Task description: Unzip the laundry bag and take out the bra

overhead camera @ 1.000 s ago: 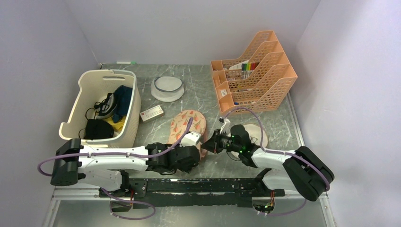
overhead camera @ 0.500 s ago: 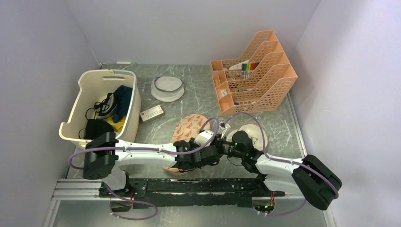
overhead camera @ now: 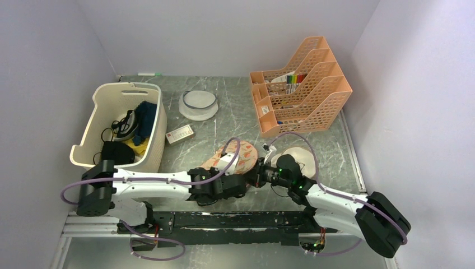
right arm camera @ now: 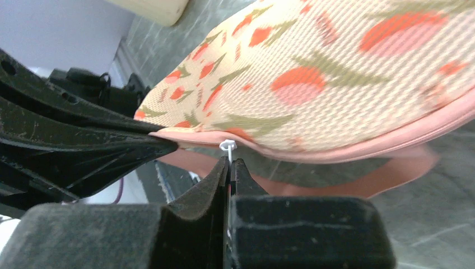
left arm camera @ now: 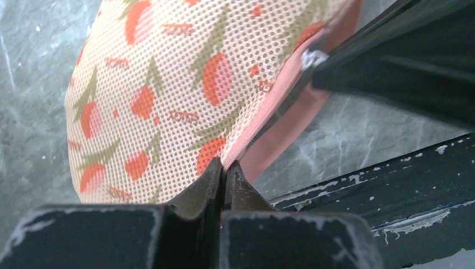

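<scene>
Peach mesh with a red-pink flower print: the laundry bag (overhead camera: pixel 238 157) lies on the marble table (overhead camera: pixel 229 115) to the right of the cream basket (overhead camera: pixel 155 140) and nearer the arm bases than it. Its edge on the side away from the basket is raised off the surface. The bra seems to be the cream cup on the table just right of the bag, under the right arm; the pink zip edge (left arm camera: pixel 263 117) looks closed.

The left gripper (left arm camera: pixel 225 168) is clenched on that pink edge, with only a narrow strip of it between the tips. The right gripper (right arm camera: pixel 229 162) is clamped on the small white zip pull (right arm camera: pixel 228 147), held by the very ends of its fingers.

The risks as I judge them:
- The pull is thin and barely caught, so a sideways tug could strip it out of the right grip.
- The left hold has little fabric in it. If it slips, the whole bag would drag along with the pull and the zip would not open.
- The two grippers sit almost tip to tip, so a small misjudged move could knock them together.
- Loose mesh could jam the slider.

The left arm lies low, stretched rightward from below the basket. The right arm reaches back toward the basket, also low, with its elbow bent.
</scene>
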Motion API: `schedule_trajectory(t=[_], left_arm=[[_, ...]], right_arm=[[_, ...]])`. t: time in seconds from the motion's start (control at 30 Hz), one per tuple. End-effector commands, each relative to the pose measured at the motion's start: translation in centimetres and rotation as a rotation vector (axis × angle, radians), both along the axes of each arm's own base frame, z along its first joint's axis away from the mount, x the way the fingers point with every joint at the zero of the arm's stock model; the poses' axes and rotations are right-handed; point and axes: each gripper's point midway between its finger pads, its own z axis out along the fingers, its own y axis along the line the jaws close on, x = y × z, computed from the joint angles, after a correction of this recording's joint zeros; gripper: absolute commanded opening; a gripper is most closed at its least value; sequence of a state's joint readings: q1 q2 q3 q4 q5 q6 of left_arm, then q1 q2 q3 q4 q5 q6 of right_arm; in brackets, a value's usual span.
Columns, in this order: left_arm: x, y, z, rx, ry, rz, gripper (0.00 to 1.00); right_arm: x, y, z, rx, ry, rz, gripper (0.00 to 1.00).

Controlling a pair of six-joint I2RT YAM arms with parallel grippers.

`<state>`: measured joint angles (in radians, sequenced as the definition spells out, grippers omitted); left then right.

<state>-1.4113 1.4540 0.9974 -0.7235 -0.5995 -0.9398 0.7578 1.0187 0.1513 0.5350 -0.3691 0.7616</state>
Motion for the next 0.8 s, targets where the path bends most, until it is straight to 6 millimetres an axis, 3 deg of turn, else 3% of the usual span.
schedule_trajectory(t=[0.0, 0.27, 0.43, 0.53, 0.6, 0.7, 0.77], left_arm=[[-0.4, 3.8, -0.2, 0.065, -0.005, 0.047, 0.07], [-0.5, 4.8, -0.9, 0.035, 0.001, 0.068, 0.07], [0.8, 6.2, -2.7, 0.034, 0.053, 0.101, 0.1], [2.0, 7.3, -2.5, 0.006, 0.068, 0.136, 0.15], [2.2, 7.4, -1.8, -0.015, 0.063, 0.127, 0.27], [1.8, 7.4, -0.3, -0.031, 0.077, 0.096, 0.55], [1.0, 7.2, 1.0, -0.061, 0.106, 0.072, 0.63]], right_arm=[[3.5, -2.3, -0.3, -0.106, -0.044, -0.16, 0.0], [6.6, -7.0, -0.7, -0.182, -0.03, -0.319, 0.0], [5.3, -6.4, -0.5, -0.151, -0.038, -0.25, 0.0], [3.9, -5.5, -0.2, -0.102, -0.038, -0.16, 0.0], [2.6, -4.8, -0.1, -0.058, -0.029, -0.095, 0.0], [0.7, -4.1, -0.1, 0.011, -0.013, -0.009, 0.0], [-0.3, -3.5, 0.2, 0.055, -0.015, 0.043, 0.0]])
